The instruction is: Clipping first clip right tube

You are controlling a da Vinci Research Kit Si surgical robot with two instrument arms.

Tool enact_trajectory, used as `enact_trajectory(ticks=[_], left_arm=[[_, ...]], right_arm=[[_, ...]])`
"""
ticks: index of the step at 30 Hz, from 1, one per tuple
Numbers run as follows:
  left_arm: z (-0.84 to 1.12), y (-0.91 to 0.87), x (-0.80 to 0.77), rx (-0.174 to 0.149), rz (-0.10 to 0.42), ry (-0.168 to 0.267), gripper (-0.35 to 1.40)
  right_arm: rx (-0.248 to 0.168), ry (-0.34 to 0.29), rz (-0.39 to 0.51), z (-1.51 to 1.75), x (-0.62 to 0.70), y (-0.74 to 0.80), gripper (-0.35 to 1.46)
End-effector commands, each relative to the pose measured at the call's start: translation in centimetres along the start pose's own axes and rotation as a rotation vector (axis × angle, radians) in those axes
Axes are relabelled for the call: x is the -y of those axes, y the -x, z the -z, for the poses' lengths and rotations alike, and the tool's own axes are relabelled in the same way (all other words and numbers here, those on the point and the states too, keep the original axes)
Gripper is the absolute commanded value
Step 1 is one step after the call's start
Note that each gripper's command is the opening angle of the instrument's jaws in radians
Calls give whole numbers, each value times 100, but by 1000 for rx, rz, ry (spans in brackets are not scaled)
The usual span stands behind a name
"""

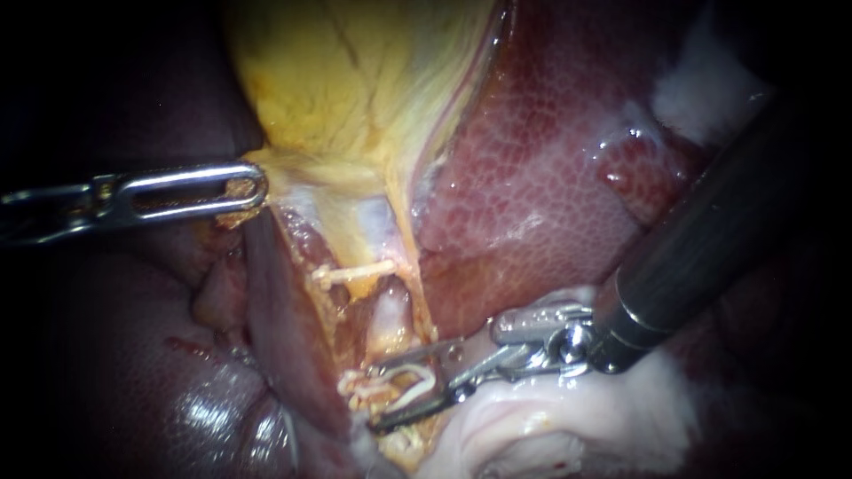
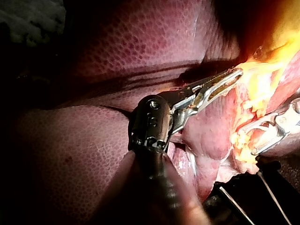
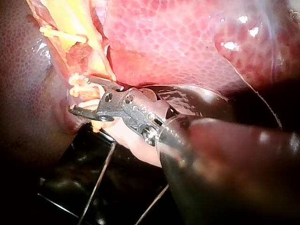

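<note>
At the lower middle of the endoscope view, the end effector of my right instrument stands released. Its two slim metal jaws are spread with a clear gap between them, and they straddle a knot of cream, stringy tissue at the foot of a pale whitish tube. A thin white curved strip lies inside that gap; whether it is a clip or a strand of tissue I cannot tell. From the right wrist view the same end effector shows the cream strands lying between its upper and lower jaw. Behind the jaws comes a shiny hinged wrist, then the dark round shaft, which runs off to the upper right.

The tube climbs from the jaws to the narrow end of the yellow, fat-streaked gallbladder. Mottled dark-red liver lies just beside it on the right, and pale soft tissue lies under the wrist.

Well apart to the left, the slotted steel end effector of my left instrument is clenched on the gallbladder's pale lower edge. In the left wrist view its end effector has yellow tissue pinched between the jaws.
</note>
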Motion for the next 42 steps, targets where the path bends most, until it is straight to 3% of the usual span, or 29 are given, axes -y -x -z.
enact_trajectory(ticks=[1,12,20,27,33,42], left_arm=[[0,0,0,0,0,0,-35],[4,0,-1,0,-1,1,-35],[17,2,-5,2,0,6,-35],[28,8,-6,3,3,10,-35],[30,8,-3,3,3,11,-35],[30,7,1,7,4,12,-35]], right_arm=[[0,0,-1,0,0,0,38],[1,-5,-1,8,4,-1,39],[-11,1,-10,56,11,-8,39],[-38,37,-37,101,12,-24,40],[-64,75,-31,118,3,-35,42],[-84,111,-27,114,-23,-38,46]])
